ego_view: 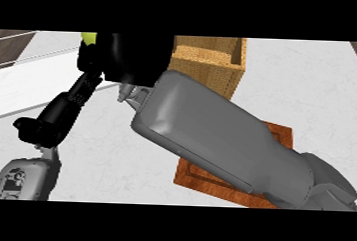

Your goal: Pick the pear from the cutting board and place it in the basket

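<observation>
Where right hand (132,56) curls, pear (88,38) seemingly inside

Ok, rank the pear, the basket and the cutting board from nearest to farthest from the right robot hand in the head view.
1. The pear: in the right robot hand, peeking out at its upper left.
2. The basket: just to the hand's right.
3. The cutting board: at lower right, partly under the forearm.

Smooth grey forearms (210,138) end in black robot hands (132,56).
</observation>
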### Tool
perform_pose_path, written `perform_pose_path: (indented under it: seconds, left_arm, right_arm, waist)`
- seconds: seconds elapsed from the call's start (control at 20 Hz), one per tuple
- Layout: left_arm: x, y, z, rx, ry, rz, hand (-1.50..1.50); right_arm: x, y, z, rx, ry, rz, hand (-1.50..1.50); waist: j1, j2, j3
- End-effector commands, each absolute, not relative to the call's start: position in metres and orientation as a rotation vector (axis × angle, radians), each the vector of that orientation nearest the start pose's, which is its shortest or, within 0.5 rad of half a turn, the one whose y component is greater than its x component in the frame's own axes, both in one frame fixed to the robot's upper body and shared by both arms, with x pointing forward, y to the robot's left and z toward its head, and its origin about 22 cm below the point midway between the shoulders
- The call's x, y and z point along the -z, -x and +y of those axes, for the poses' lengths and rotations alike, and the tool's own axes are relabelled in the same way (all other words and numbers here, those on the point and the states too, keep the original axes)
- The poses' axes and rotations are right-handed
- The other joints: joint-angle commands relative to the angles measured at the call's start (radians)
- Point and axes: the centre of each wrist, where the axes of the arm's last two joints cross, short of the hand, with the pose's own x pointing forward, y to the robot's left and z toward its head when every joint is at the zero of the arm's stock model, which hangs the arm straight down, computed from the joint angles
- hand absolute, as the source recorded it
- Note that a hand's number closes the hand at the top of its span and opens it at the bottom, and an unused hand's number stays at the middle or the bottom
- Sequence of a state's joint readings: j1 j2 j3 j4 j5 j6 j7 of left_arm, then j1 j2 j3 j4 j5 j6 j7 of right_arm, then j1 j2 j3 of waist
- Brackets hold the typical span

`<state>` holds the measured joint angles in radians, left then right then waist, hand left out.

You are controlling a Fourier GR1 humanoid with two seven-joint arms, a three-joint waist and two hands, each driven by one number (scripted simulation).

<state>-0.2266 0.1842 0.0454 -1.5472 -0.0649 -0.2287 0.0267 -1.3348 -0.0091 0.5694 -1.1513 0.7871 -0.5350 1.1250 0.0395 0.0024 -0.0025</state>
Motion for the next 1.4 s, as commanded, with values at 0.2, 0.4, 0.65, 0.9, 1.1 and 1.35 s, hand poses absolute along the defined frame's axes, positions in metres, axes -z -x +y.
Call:
perform_pose_path:
  seconds: [0.2, 0.4, 0.65, 0.9, 1.1, 1.35]
  left_arm:
    - [-0.062, -0.288, 0.264, 0.409, -0.026, -1.686, 0.00]
    - [-0.060, -0.283, 0.260, 0.403, -0.030, -1.680, 0.00]
    - [-0.063, -0.280, 0.257, 0.401, -0.049, -1.699, 0.00]
    - [-0.059, -0.271, 0.247, 0.388, -0.021, -1.691, 0.00]
    - [-0.068, -0.284, 0.261, 0.411, -0.014, -1.712, 0.00]
    - [-0.063, -0.272, 0.275, 0.390, -0.017, -1.685, 0.00]
  right_arm:
    - [-0.274, -0.371, 0.041, -0.136, 0.917, -1.721, 1.50]
    - [-0.264, -0.391, 0.018, -0.126, 0.905, -1.656, 1.50]
    - [-0.231, -0.403, 0.009, -0.166, 0.890, -1.646, 1.50]
    - [-0.208, -0.425, -0.017, -0.151, 0.960, -1.633, 1.50]
    - [-0.180, -0.435, -0.030, -0.149, 1.028, -1.686, 1.50]
    - [-0.163, -0.434, -0.044, -0.052, 1.061, -1.740, 1.50]
  waist:
    - [-0.007, 0.004, 0.001]
    - [-0.018, 0.000, 0.002]
    - [-0.022, 0.000, 0.002]
    - [-0.017, 0.002, 0.002]
    - [-0.007, 0.009, 0.002]
    - [-0.021, 0.000, 0.002]
